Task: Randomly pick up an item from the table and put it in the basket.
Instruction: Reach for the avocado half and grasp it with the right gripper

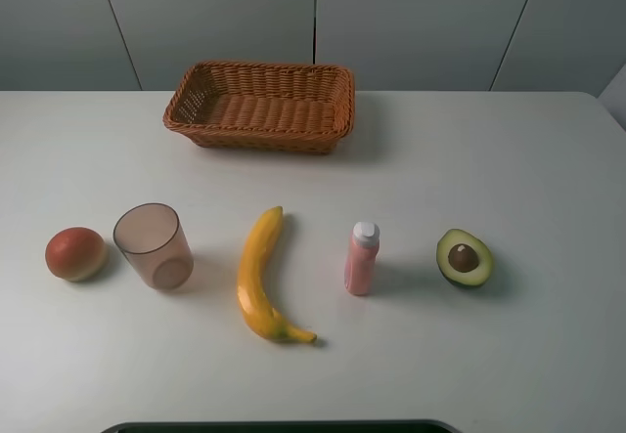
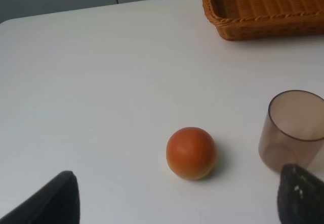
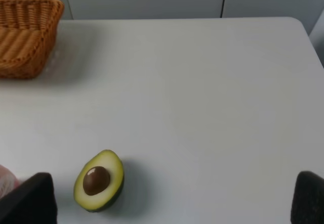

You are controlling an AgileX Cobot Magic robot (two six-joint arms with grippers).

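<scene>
Right of the middle of the table [image 1: 558,150], the avocado half [image 1: 465,258] looks light, stiff and slick, so the wide-spread right gripper [image 3: 169,201] should pinch its narrower sides.

A basket [image 1: 259,104] stands near the far edge of the table [image 1: 548,159], slightly left of its middle. Nearer the front edge five things sit in a row, none touching. From the left they are a round fruit [image 1: 75,253], an upright cup [image 1: 153,245], a banana [image 1: 262,277] lying front to back, an upright bottle [image 1: 362,258] and an avocado [image 1: 465,258], cut face up.
</scene>
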